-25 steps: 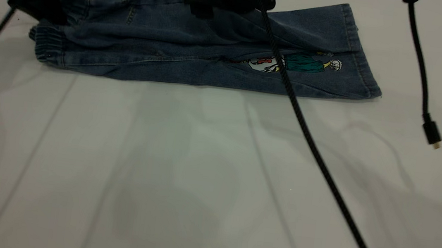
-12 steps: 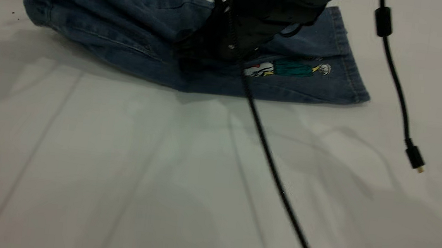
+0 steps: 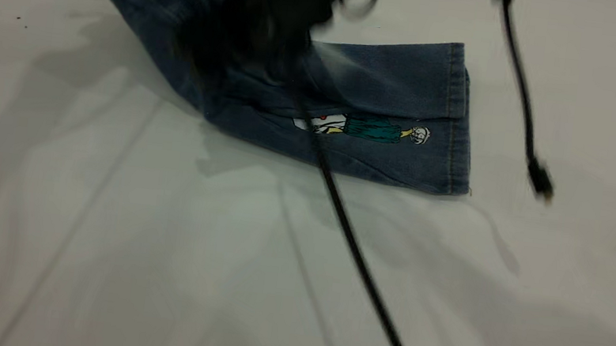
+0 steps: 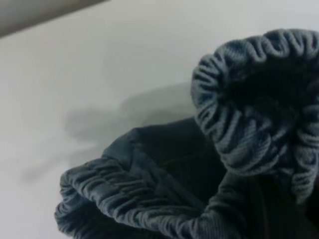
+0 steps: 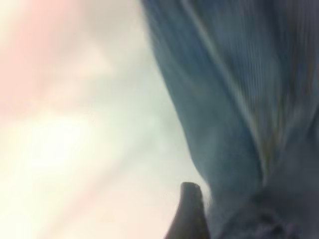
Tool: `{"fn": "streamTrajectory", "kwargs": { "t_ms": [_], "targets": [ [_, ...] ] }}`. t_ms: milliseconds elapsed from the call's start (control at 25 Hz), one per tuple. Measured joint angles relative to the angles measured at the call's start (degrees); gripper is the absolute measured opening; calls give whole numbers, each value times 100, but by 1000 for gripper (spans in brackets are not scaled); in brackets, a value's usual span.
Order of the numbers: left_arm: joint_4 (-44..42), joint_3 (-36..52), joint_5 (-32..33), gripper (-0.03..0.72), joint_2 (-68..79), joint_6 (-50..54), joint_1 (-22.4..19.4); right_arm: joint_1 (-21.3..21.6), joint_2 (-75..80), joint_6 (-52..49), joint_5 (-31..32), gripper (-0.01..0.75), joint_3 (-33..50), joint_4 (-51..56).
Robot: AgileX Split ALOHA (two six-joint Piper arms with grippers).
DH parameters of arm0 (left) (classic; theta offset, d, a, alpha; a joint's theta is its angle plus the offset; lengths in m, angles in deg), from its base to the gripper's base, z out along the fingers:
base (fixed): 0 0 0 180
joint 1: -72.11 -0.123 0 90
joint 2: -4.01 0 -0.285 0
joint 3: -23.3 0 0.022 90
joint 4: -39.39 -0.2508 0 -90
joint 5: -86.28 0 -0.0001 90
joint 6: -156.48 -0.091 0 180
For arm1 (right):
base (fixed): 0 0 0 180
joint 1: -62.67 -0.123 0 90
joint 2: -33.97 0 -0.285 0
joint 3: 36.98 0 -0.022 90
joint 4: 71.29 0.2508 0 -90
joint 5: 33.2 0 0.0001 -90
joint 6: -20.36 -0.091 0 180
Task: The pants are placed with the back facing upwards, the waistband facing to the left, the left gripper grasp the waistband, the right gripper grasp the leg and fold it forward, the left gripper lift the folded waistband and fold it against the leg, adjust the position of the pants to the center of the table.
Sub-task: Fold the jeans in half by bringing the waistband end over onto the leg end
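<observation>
The pants (image 3: 402, 163) are half lifted. Their hem end lies flat on the table (image 3: 103, 242), cartoon print (image 3: 365, 128) facing up, with the plain leg (image 3: 394, 75) just behind it. The left part rises steeply out of the exterior view's top left. A blurred black arm (image 3: 262, 17) hangs in front of the raised cloth. In the left wrist view the ruched waistband (image 4: 234, 134) bunches close over the left gripper's jaws and hides them, held above the table. In the right wrist view one dark finger (image 5: 190, 204) of the right gripper presses against hanging denim (image 5: 234, 124) bunched at the jaws.
A black braided cable (image 3: 357, 254) runs from the raised cloth across the table to the near edge. A thin black cable ending in a plug (image 3: 539, 179) dangles right of the hems. Bare tabletop lies in front of the pants and to their left.
The waistband end rose from the table and out of the exterior view's top. The flat hem end slid nearer and a little left. The dangling plug swung left.
</observation>
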Motion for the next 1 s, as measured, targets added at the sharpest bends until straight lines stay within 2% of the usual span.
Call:
{"fn": "streamTrajectory", "kwargs": {
  "t_ms": [200,400,600,840,1000],
  "targets": [
    [-12,-95,134,69,-35,0,360,324,-1245,56,1252,515,0,-24],
    [-12,-128,133,69,-34,-5,879,991,-2344,56,2286,515,0,-62],
    [-12,-142,22,69,-28,-5,1523,1610,-3301,62,2699,515,0,-66],
    [-12,-142,-483,69,325,-155,2510,1675,-3608,57,3127,515,0,-58],
    [-12,-142,-855,69,734,-256,3006,1675,-3608,57,3202,515,0,-58]
  ]
}}
